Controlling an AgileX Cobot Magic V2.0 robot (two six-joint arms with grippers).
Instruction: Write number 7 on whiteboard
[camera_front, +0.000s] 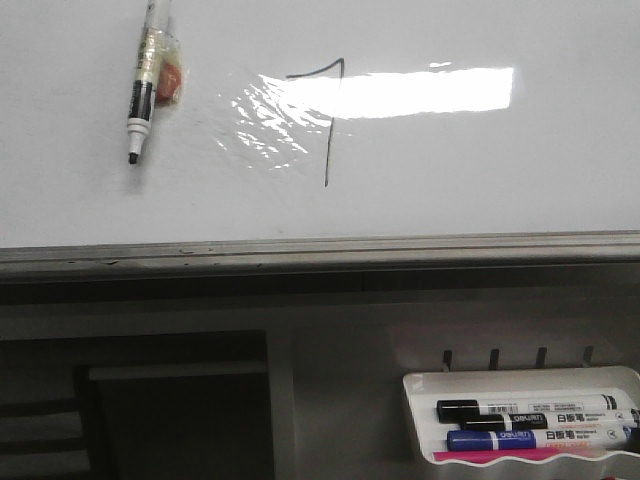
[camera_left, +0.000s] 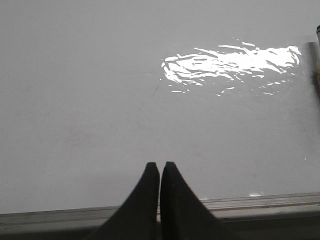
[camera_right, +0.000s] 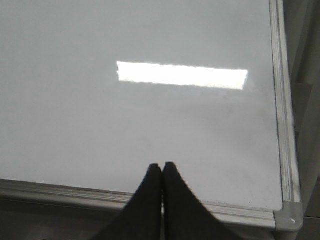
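Firstly, the front view shows the number 7 (camera_front: 328, 120) on the whiteboard (camera_front: 480, 190), right of a lying marker (camera_front: 145, 85) (a tray (camera_front: 520, 385) of markers sits nearer). Then both wrist views show the left gripper (camera_left: 160, 167) and right gripper (camera_right: 162, 167) closed and empty above the board's near rim.

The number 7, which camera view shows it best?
The front view: the number 7 appears whole on the whiteboard, top stroke and downstroke. The left and right wrist views show mostly bare board and glare, not the figure.
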